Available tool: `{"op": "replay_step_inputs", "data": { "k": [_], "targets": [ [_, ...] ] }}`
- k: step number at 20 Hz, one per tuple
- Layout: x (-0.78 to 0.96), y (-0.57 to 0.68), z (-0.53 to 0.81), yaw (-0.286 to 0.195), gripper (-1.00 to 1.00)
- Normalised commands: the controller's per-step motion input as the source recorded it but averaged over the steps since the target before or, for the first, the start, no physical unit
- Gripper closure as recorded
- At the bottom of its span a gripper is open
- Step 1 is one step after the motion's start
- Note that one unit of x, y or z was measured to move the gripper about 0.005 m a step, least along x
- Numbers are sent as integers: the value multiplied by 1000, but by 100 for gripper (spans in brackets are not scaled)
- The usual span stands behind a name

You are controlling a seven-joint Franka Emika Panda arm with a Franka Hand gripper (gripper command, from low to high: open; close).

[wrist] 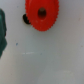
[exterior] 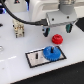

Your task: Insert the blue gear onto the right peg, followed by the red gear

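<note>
Blue gear [exterior: 51, 52] sits on base plate [exterior: 35, 59] over the peg, red gear [exterior: 57, 38] on bench [exterior: 15, 70] just at its 12 o'clock, directly beneath the claw [exterior: 60, 30], fingers spread, grasping nothing.

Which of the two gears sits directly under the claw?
The red gear, on the bare white table below the claw; the wider blue gear lies on the base plate.

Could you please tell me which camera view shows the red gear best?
The wrist view: the red gear fills much of that picture from above, teeth and dark centre hole visible, though its edge is cropped. The exterior view shows it small, lying below the claw.
</note>
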Motion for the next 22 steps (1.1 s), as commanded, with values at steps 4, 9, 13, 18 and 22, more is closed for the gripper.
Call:
{"op": "replay_step_inputs", "data": {
  "k": [4, 9, 13, 18, 22],
  "targets": [
    [-139, 213, -379, 0, -100],
    [-161, 30, -377, 0, -100],
    [-97, -23, -354, 0, -100],
    [-122, -27, -294, 0, 100],
    [-104, 27, -191, 0, 100]
  ]
}}
